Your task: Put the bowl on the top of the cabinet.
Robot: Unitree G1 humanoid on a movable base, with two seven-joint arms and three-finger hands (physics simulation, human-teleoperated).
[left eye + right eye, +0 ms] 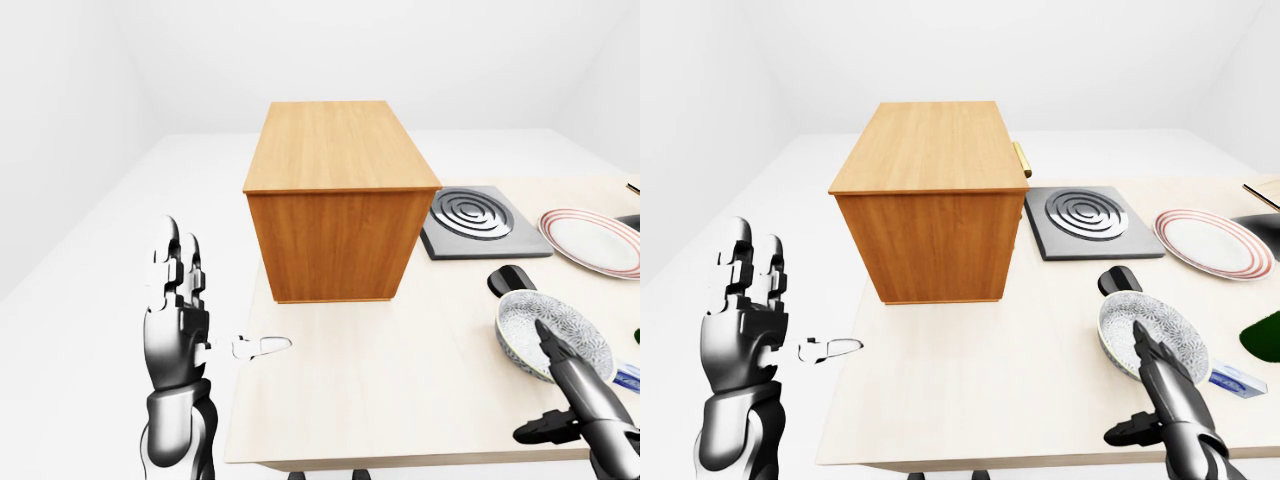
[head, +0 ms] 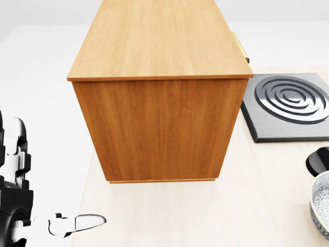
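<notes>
The bowl, white with a blue pattern, sits on the table at the right in the left-eye view. The wooden cabinet stands up and to its left, and its flat top is bare. My right hand is open at the bowl's near rim. One finger reaches over the rim and the thumb is spread below; nothing is gripped. My left hand is raised, open and empty, off the table's left edge, with its fingers upright.
A square stove plate with rings lies right of the cabinet. A red-rimmed plate is farther right. A black object sits just above the bowl. A green thing and a small blue box lie right of the bowl.
</notes>
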